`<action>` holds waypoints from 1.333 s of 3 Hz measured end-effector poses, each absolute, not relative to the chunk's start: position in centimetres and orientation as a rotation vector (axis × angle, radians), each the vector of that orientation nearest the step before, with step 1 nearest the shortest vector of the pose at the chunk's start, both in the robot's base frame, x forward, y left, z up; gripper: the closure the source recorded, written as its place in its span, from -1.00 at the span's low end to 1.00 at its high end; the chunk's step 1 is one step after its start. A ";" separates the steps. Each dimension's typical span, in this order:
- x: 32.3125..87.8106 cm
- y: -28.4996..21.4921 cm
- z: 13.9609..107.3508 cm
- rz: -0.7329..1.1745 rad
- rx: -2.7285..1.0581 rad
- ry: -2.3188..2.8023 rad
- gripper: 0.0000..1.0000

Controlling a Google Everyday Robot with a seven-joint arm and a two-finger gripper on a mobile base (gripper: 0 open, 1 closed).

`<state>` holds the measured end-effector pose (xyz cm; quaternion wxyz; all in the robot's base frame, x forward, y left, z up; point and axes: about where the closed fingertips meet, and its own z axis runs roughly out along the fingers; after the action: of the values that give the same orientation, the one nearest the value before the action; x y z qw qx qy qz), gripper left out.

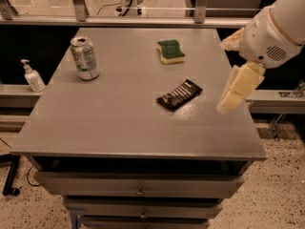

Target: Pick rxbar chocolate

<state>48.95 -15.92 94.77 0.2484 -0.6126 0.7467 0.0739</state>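
Camera view, single frame.

1. Bench (119,123): one grey, flat-topped unit seen from the front and above. Three drawer fronts (139,185) are visible below the top, one above the other, the upper two each with a small centre knob.

2. Items on the bench top, three in total:
   - One rxbar chocolate (179,94): a flat black wrapper with white lettering, lying flat and set diagonally, right of centre on the top. It touches no other item.
   - One sponge (171,51): green face up over a yellow layer, lying flat towards the rear, behind the rxbar chocolate and well apart from it.
   - One drink can (85,57): upright, at the rear left, well apart from both other items.

3. Item off the bench, one: a white pump bottle (33,76), upright on a ledge to the left of the bench.

4. Hand (238,82): one, cream-coloured, on a white arm (276,30) entering from the upper right. It is over the right edge of the bench, to the right of the rxbar chocolate, near it but not in contact. The hand is open.
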 end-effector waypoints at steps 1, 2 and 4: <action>51.1 -13.1 92.8 0.323 -1.631 2.001 -1.00; 52.4 -10.9 90.6 0.417 -1.591 1.972 -1.00; 55.6 -9.1 86.7 0.424 -1.585 1.889 -1.00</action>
<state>55.62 -9.06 86.68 0.3144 -0.6015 0.7166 0.1608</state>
